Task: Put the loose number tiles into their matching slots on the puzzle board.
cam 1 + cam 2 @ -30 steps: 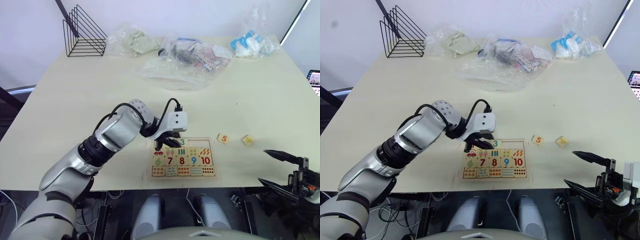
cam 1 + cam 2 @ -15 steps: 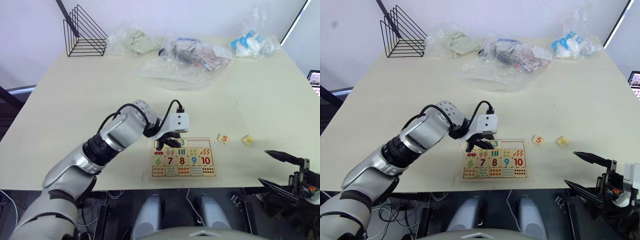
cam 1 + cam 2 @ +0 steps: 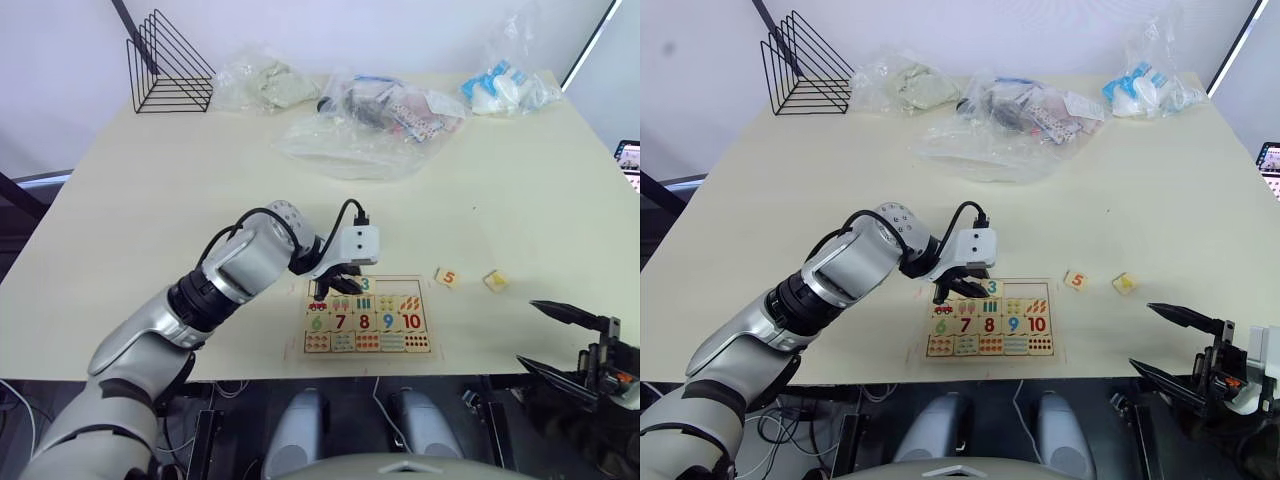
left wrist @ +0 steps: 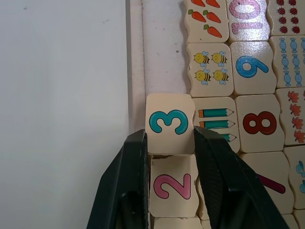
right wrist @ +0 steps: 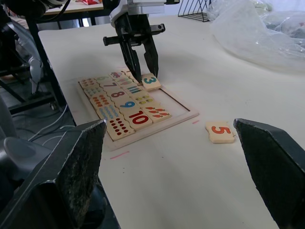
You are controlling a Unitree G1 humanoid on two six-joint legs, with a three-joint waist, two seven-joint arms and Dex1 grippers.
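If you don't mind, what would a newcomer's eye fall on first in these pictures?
Probably the left hand, its two black fingers straddling the 3 tile in the puzzle board's top row, next to the seated 2 tile. After that, the loose 5 tile and another tile, lying on the table to the board's right.

Black wire rack point(image 3: 167, 66) and clear plastic bags point(image 3: 370, 112) along table's point(image 3: 140, 190) far edge.
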